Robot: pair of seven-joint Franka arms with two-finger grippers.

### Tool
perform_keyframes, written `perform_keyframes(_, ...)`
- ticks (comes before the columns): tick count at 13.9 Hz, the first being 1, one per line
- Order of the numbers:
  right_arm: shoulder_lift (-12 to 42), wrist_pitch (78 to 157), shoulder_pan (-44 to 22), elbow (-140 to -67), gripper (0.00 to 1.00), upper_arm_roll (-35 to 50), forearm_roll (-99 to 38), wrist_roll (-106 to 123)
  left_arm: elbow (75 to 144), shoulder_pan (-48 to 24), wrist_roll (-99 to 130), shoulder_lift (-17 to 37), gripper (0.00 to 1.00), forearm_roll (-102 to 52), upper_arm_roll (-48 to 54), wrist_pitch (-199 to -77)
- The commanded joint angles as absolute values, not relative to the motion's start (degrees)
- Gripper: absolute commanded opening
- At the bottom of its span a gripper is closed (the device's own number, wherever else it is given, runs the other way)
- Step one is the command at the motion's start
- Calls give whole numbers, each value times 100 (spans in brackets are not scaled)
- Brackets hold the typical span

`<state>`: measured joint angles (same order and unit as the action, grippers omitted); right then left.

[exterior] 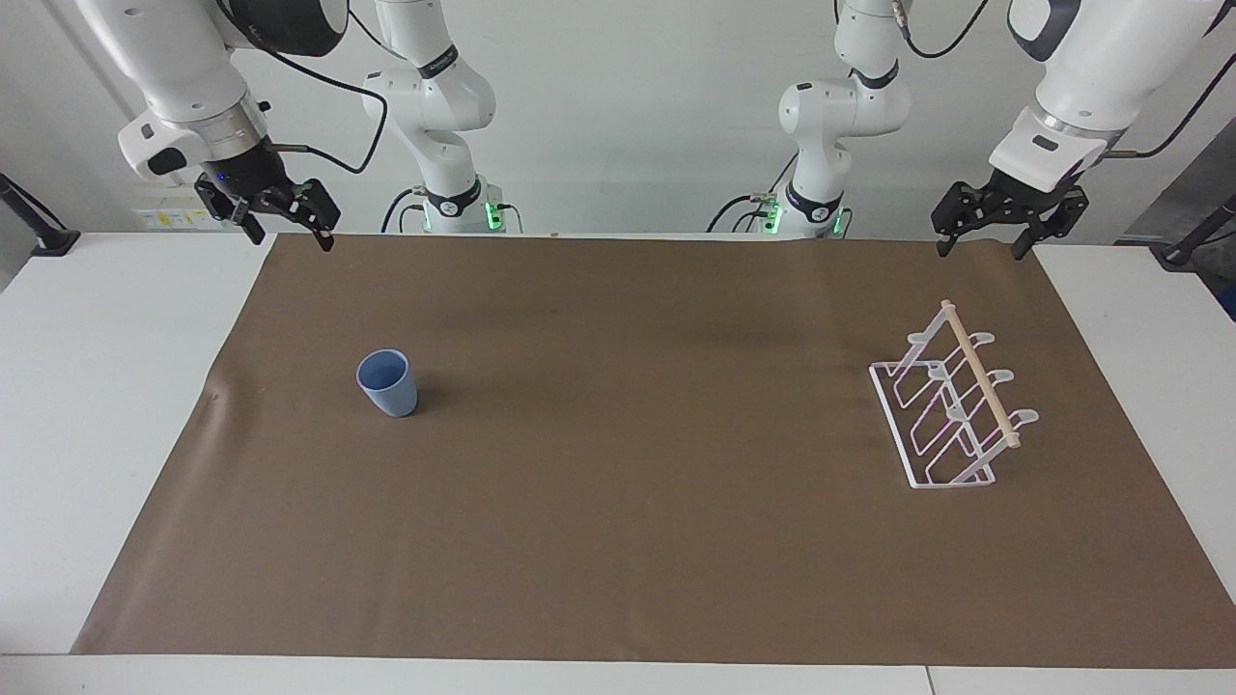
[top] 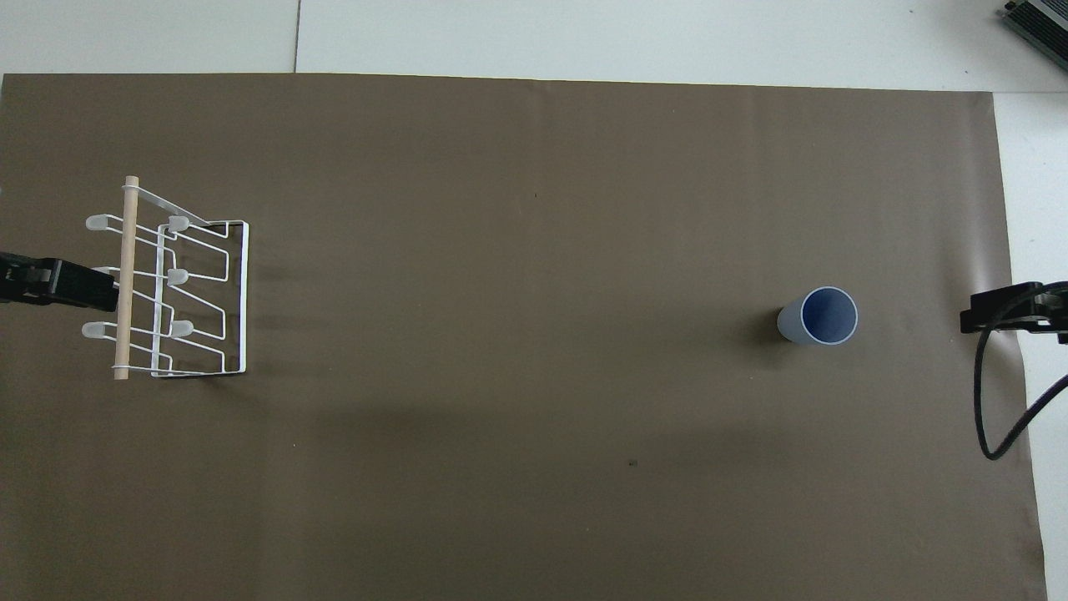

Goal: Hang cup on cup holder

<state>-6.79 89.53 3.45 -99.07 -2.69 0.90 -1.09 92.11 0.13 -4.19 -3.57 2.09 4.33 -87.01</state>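
Both pincers hang released with nothing in them, the left gripper (exterior: 985, 246) raised over the mat's (exterior: 637, 483) edge above the cup holder (exterior: 951, 401). The cup (exterior: 388, 383) stands upright on the mat, well apart from the right gripper (exterior: 290, 232) and lower down.

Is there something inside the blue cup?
The cup stands upright with its mouth open, and the overhead view shows only its blue inner wall and floor, nothing in it. What lies under its base is covered.
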Motion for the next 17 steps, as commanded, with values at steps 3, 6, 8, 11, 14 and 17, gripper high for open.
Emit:
perform_keyframes(3,-835,9000,378,-10090,100,-272,-35,9,9052,-70,-484,-228,100,-61,343,-8710)
perform_keyframes(6,-835,9009,378,-10099,100,-272,-44,9,9079,-44,-501,-237,100,-88,334,-8912)
perform_keyframes(8,-844,9044,369,-10107,100,-272,-35,9,9236,-70,-501,-324,100,-88,334,-8912)
perform_keyframes(11,-992,9629,237,-10615,100,-264,-35,8,9255,-88,-510,-334,100,-88,334,-8947)
perform_keyframes(14,-1020,10342,237,-11125,100,-220,-35,9,9264,-97,-492,-334,100,-88,334,-9034)
perform_keyframes(17,-984,11063,97,-11617,100,-176,-44,-26,9272,-62,-501,-316,100,-88,343,-9281)
